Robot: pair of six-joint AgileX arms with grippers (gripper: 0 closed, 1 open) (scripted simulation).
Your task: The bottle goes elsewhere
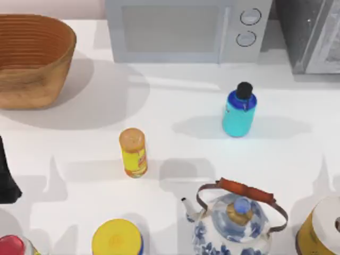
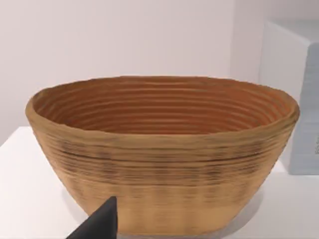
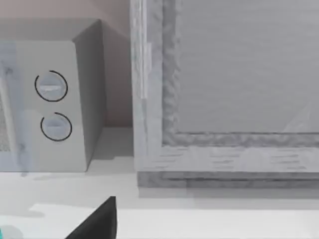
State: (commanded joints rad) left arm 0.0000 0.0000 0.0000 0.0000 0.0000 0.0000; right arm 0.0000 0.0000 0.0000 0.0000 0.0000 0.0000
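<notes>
The bottle (image 1: 239, 112) is small, squat and teal with a darker blue shoulder and a black cap. It stands upright right of the table's middle, in front of the microwave's dials, and nothing touches it. My left arm (image 1: 6, 178) is parked at the left edge, far from the bottle. In the left wrist view, a black wedge of my left gripper (image 2: 99, 224) points at the woven basket. In the right wrist view, a black wedge of my right gripper (image 3: 97, 221) faces the back appliances.
A woven basket (image 1: 32, 58) sits at the back left, a microwave (image 1: 186, 29) at the back middle and a grey appliance (image 1: 313, 32) at the back right. A slim yellow bottle (image 1: 133, 153) stands mid-left. Along the front stand a blue-and-white kettle (image 1: 234, 223), a yellow-lidded jar (image 1: 117, 239) and another container (image 1: 321, 228).
</notes>
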